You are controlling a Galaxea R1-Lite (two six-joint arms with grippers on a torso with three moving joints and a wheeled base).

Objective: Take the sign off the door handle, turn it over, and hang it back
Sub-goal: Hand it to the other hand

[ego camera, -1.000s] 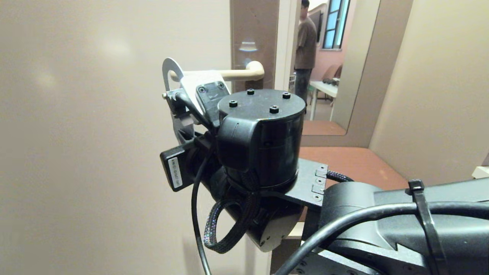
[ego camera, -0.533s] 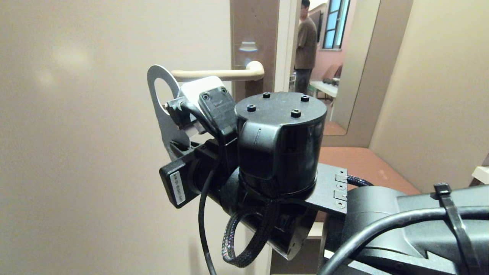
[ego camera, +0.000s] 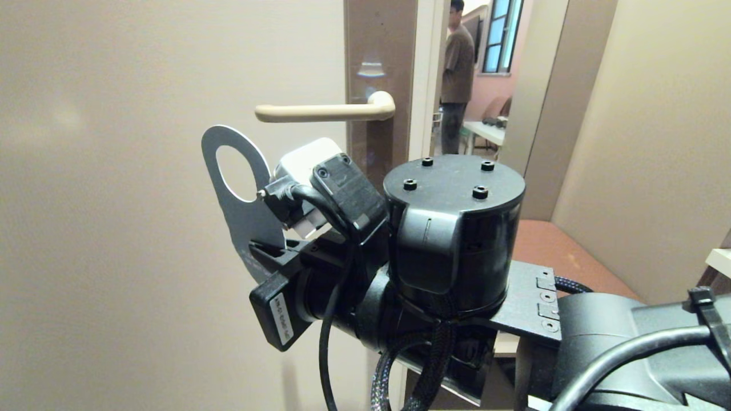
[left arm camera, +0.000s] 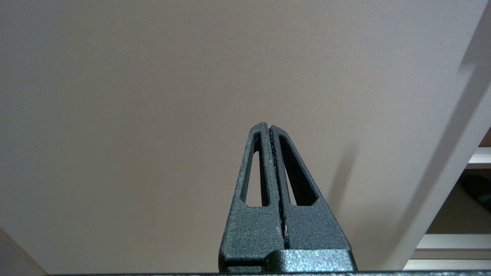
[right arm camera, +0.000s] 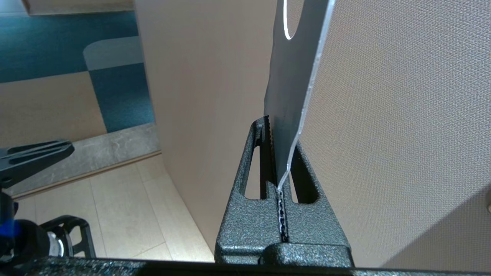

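sign (ego camera: 240, 214) is off the door handle (ego camera: 320, 112) now, sitting below and to the left of the lever's free end, well clear of it, just in front of the door (ego camera: 114, 200). right gripper (right arm camera: 282, 153) is clamped tight on the sign's lower end, fingers pressed flat w/ the card edge-on between them in the wrist view; oval hole points up. grey face shows to the head cam, no lettering readable from here.

left gripper (left arm camera: 270, 132) closed on nothing, parked low facing the plain door panel, no part in this.

risks from here, as i read it: grip is only on the bottom strip of a thin card, so a quick wrist roll for the flip could let it pivot or slide out btwn the fingers. card is close to the door too, so turning it over right here may scrape the top corner on the panel and knock it crooked. rehang looks fiddly: hole must line up w/ the lever tip, and the arm's own bulk blocks much of the head view. person (ego camera: 457, 74) stands in the room beyond, far off, no issue.
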